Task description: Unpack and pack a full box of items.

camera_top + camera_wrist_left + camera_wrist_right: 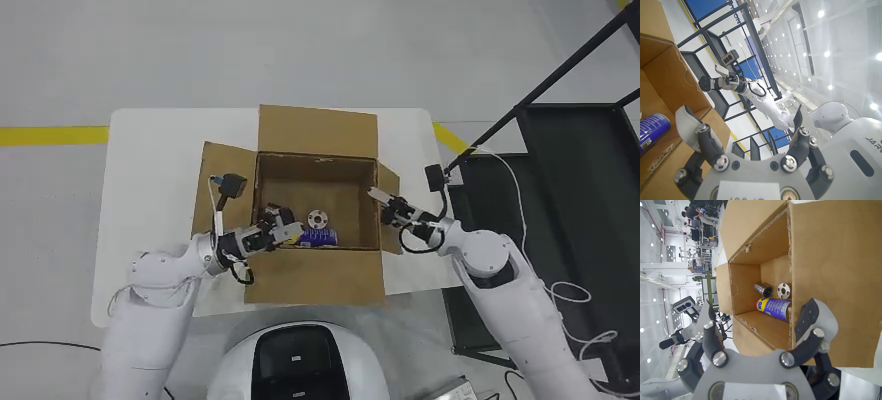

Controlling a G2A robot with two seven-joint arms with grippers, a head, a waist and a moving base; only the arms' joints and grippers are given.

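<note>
The left gripper (283, 229) hangs open and empty inside the box (318, 130), close to its left wall. The right gripper (384, 201) is also spread with nothing held, at the box's right flap. On the box floor lie a blue spray can (774, 308), a metal cylinder (763, 290) and a round flange (784, 291), so I judge unpacking unfinished, with lifting these three out and all the repacking left to do.

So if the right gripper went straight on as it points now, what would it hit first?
Most likely the right wall of the cardboard box: it stands just ahead of the open right gripper. One finger is close by the side flap, which may catch first; depth unclear.
</note>
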